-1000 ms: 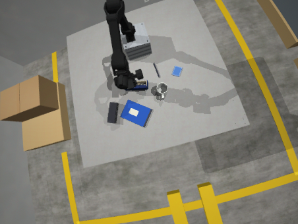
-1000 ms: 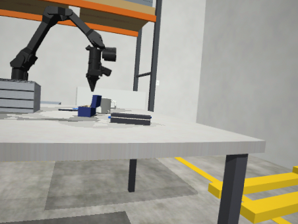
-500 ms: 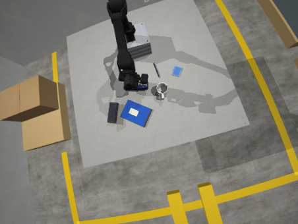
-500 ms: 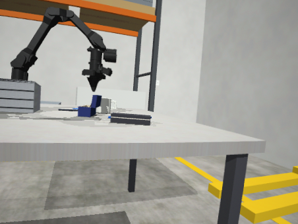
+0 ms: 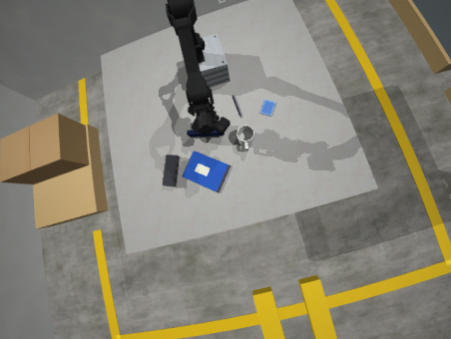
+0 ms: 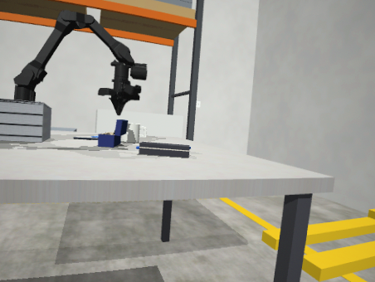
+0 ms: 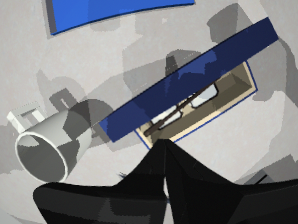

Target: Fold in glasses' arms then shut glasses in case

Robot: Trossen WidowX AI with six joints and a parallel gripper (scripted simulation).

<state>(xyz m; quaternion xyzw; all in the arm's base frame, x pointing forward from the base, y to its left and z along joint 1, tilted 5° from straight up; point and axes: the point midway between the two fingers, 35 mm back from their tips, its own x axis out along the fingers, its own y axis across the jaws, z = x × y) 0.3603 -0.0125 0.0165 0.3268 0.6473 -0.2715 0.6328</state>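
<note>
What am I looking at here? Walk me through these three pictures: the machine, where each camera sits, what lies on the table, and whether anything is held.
The black machine is a jointed robot arm ending in a gripper with two fingers. One picture looks down from above, one looks across the table from the side, and one comes from a camera on the arm's wrist.

On the table lie an open blue glasses case with the glasses inside and its lid up, a metal mug, a blue book, a dark flat box, a pen, a small blue card and a grey drawer unit.

The fingers are shut, hold nothing, and hang just above the case without touching it.
</note>
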